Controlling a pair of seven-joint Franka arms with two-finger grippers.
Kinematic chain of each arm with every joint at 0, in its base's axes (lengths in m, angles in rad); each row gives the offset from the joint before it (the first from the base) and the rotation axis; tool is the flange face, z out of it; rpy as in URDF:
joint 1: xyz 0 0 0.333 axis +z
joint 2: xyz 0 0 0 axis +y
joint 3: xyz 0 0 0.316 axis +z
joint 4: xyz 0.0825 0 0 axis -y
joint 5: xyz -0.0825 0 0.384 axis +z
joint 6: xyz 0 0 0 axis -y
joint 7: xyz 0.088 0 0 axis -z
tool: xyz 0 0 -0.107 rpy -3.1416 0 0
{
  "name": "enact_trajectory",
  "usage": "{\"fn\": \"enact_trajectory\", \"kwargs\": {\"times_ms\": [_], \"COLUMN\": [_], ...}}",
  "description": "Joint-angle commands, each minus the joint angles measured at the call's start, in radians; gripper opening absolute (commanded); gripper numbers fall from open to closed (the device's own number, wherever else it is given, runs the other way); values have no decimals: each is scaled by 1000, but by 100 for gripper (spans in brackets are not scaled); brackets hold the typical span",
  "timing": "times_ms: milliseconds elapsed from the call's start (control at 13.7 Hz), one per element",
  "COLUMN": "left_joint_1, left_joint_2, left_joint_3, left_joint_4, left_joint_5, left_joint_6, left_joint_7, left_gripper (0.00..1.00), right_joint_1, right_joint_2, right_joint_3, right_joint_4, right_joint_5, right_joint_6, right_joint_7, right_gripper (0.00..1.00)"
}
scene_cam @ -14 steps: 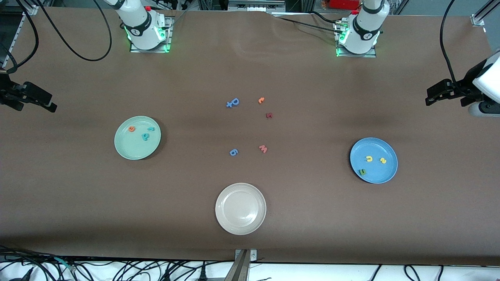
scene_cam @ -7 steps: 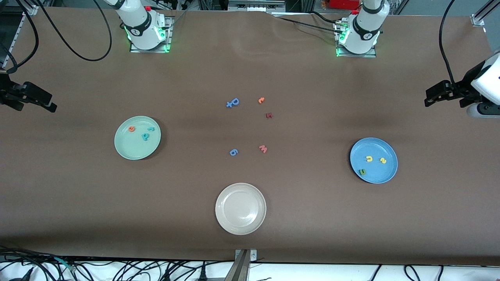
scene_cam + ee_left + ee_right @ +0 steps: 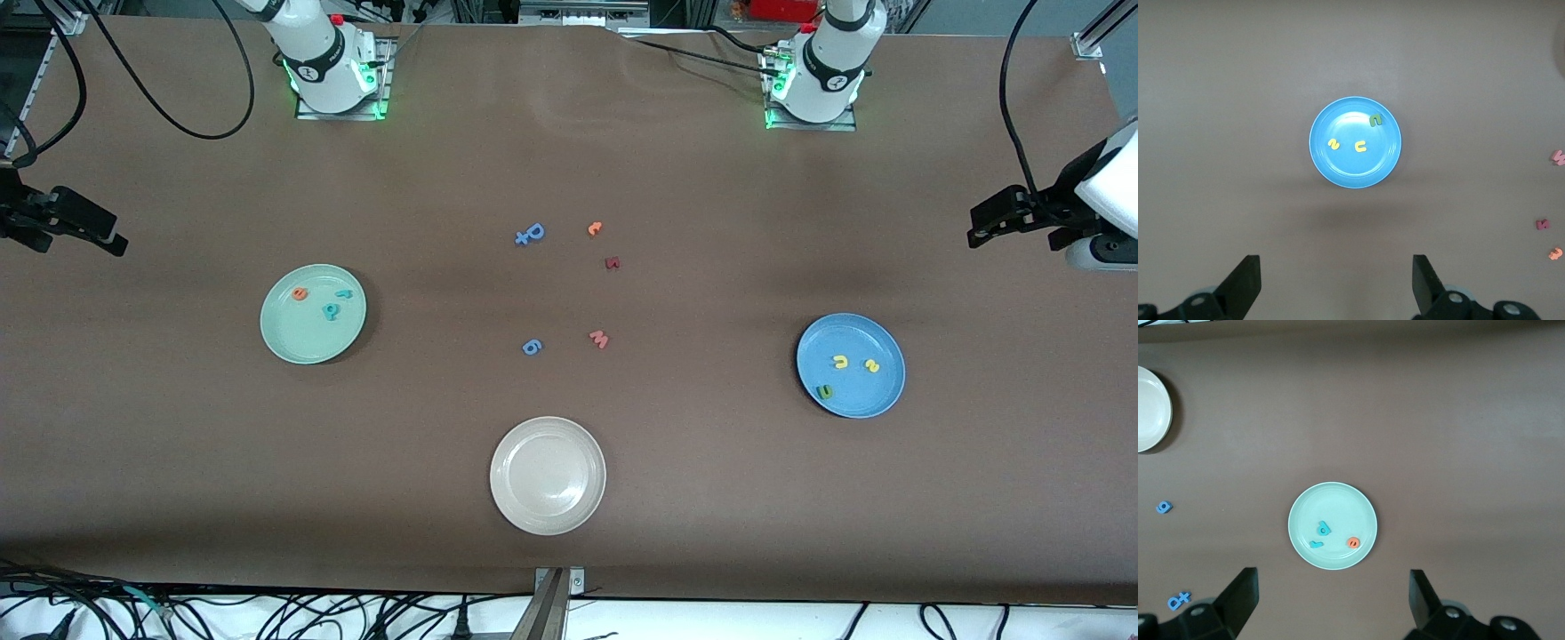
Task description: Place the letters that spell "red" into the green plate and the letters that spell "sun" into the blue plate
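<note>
Front view, my left gripper (image 3: 978, 233) and right gripper (image 3: 116, 242) parked apart at table ends, jaws spread, "red" letters (image 3: 330, 310) in green plate (image 3: 289, 342), "sun" letters (image 3: 840, 362) in blue plate (image 3: 880, 391).

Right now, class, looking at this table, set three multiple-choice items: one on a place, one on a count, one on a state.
1. Where does the cream plate lie?
A. Nearer the front camera than both coloured plates
B. Between the arm bases
C. On the blue plate

2. How many letters lie in the green plate?
A. One
B. Three
C. Five

3. How does the left end effector stand?
A. Shut on a yellow letter
B. Open and holding nothing
C. Shut on the plate rim

Answers:
1. A: it shows lowest in the front view, below the green plate and the blue plate.
2. B: the orange e, the teal r and the teal d lie in it.
3. B: in the left wrist view its fingers stand apart with nothing between them, high over the blue plate.
</note>
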Motion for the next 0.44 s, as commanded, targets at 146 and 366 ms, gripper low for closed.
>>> {"fn": "enact_trajectory", "kwargs": {"times_ms": [146,366], "left_joint_1": [-5,-6], "left_joint_2": [15,15], "left_joint_3": [9,9], "left_joint_4": [33,35], "left_joint_5": [-31,-31], "left_joint_6": [-5,-5], "left_joint_7": [35,37], "left_gripper": [100,100], "right_joint_1": [-18,-20], "right_joint_2": [0,0], "right_joint_3": [7,7], "right_joint_4": [14,14], "right_joint_5": [-2,0], "right_joint_6": [-5,-5], "right_joint_7": [-10,-10], "right_gripper": [100,100]}}
